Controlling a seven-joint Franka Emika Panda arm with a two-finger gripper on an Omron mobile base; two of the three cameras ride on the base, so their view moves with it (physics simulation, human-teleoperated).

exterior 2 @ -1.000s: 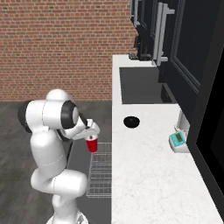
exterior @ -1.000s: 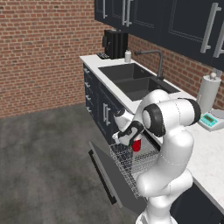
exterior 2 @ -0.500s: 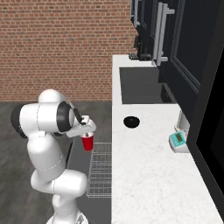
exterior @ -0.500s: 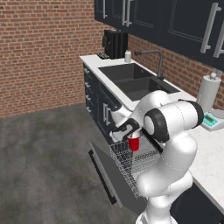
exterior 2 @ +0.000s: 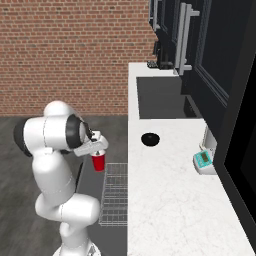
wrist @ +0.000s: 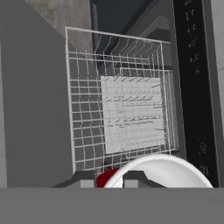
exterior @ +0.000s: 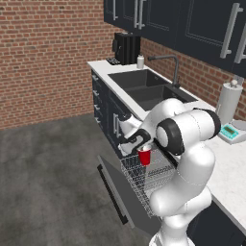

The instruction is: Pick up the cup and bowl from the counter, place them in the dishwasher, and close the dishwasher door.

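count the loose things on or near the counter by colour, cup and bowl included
red: 1, the cup held in the gripper above the dishwasher rack
black: 1, the bowl on the counter
teal: 1, the small scale
white: 2, the paper towel roll and the small bottle by the coffee machine
total: 5

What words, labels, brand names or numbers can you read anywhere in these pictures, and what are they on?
None can be read.
Scale on the counter: its teal display carries no legible digits.
Dishwasher control strip: small pale marks, too blurred to read.
Cup held over the rack: plain red, no print.
Coffee machine: no visible brand.
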